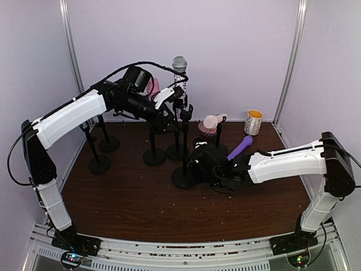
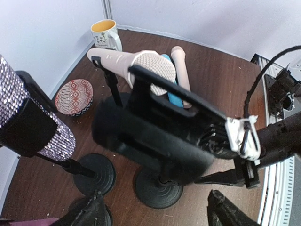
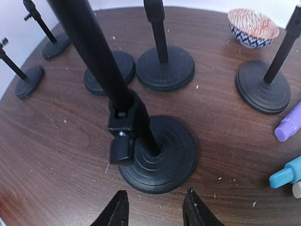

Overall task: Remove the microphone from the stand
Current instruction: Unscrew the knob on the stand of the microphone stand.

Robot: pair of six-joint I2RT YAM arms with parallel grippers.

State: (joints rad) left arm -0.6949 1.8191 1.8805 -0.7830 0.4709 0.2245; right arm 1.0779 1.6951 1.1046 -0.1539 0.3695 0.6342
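- Microphone (image 1: 180,66): held upright on stand (image 1: 181,180).
- Left gripper (image 2: 157,213): nearer, spread, empty; microphone found at 10 o'clock.
- Right gripper (image 3: 155,209): spread, positioned at empty stand's base.

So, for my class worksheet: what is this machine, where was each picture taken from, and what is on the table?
These are two robot arms, each ending in a two-finger hand. One picture looks down from above and behind them. The other two come from cameras on the wrists. The left hand is open, raised near the glittery microphone in its stand. The right hand is open, low by an empty stand's base. The table also carries other stands, a mug, a bowl and a purple microphone. Nothing is held.
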